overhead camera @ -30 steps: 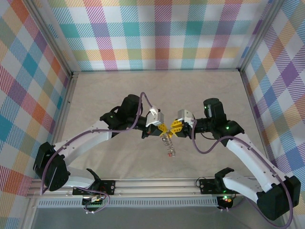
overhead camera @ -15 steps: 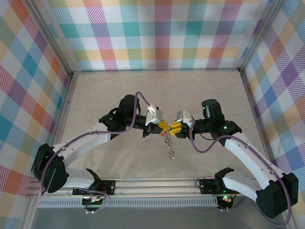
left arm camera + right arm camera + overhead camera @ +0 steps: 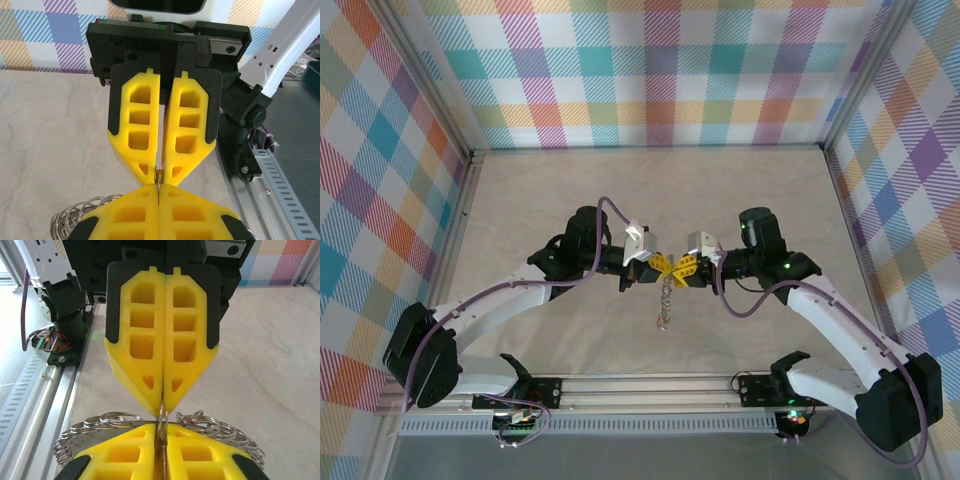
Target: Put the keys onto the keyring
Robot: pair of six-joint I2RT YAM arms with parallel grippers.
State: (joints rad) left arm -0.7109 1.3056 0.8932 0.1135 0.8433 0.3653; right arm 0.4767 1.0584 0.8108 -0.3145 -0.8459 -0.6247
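Observation:
My two yellow-fingered grippers meet tip to tip above the middle of the table. The keyring (image 3: 665, 298) is a string of silvery wire loops that hangs from them. The left gripper (image 3: 662, 265) is shut on a thin loop (image 3: 158, 184), with more coils (image 3: 75, 217) to one side. The right gripper (image 3: 683, 268) pinches loops of the same keyring (image 3: 115, 419) between nearly closed fingers (image 3: 125, 452). A red speck (image 3: 188, 421) shows among the coils. The keys are too small to make out.
Plaid walls (image 3: 660, 70) enclose the beige tabletop (image 3: 540, 190) on three sides. An aluminium rail (image 3: 650, 385) carrying both arm bases runs along the near edge. Purple cables (image 3: 610, 215) loop over the arms.
Both grippers have stayed in about the same place. The hanging loops have swung left beneath them. The right fingers have closed tighter on the loops.

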